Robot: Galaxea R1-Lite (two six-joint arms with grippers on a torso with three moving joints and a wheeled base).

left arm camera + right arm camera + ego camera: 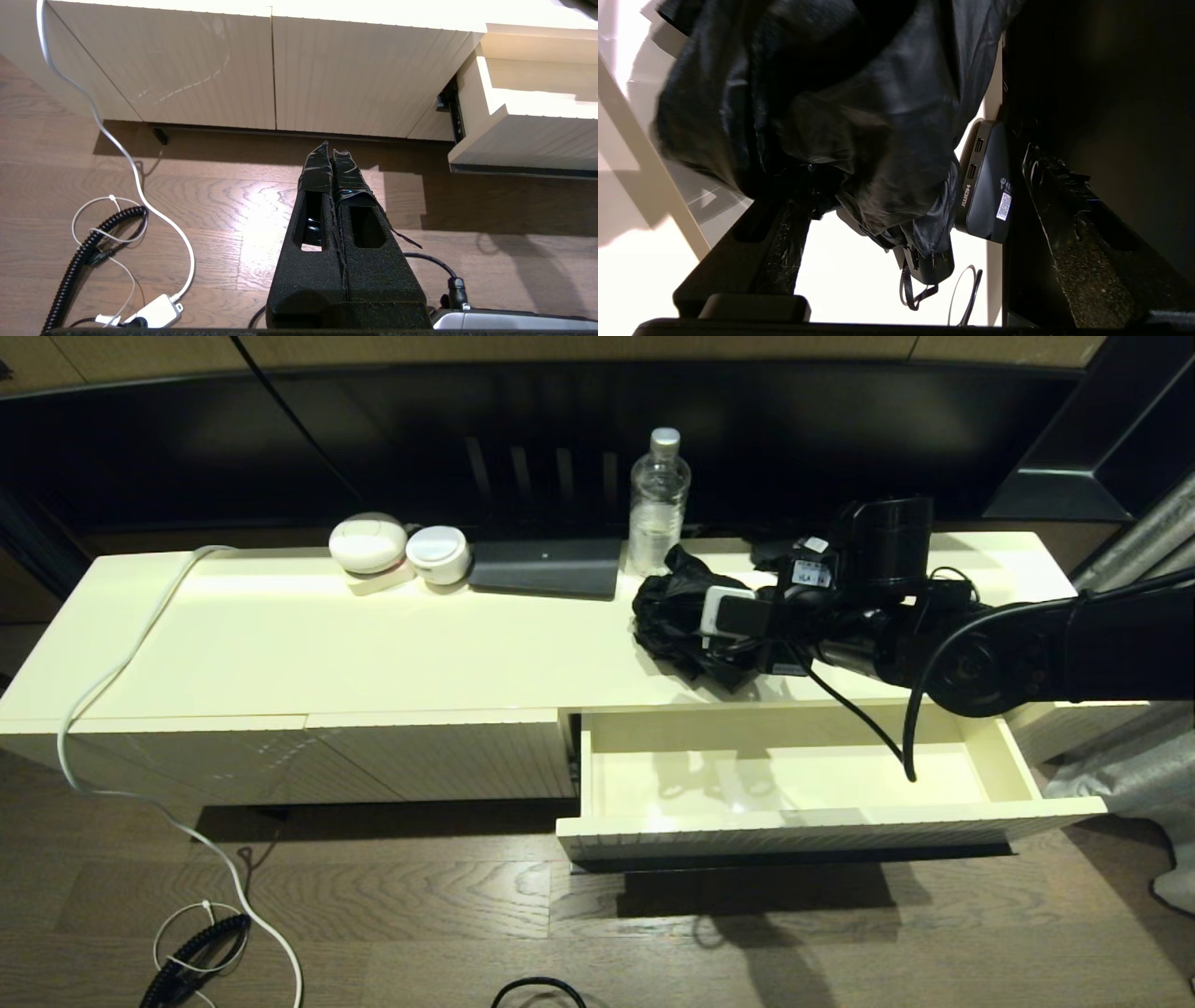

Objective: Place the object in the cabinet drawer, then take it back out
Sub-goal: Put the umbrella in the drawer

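Black compact umbrella, a wrinkly fabric bundle, lies on my cream cabinet tabletop, behind the pulled-out cream-white ribbed drawer. My right gripper is over it, fingers spread wide either side of the fabric, not clamping. My left gripper hangs closed and empty above the wooden floor.

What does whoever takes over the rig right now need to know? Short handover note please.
Right tool: open, fingers on either side of the umbrella, no grip.
Left tool: shut, parked low over the floor in front of the cabinet.
Umbrella: lying on the cabinet top, above the drawer.
Drawer: pulled open, nothing in it.
Done or left: can't tell from this moment alone whether the umbrella has been in the drawer yet; check before going on. Drawer is still open.
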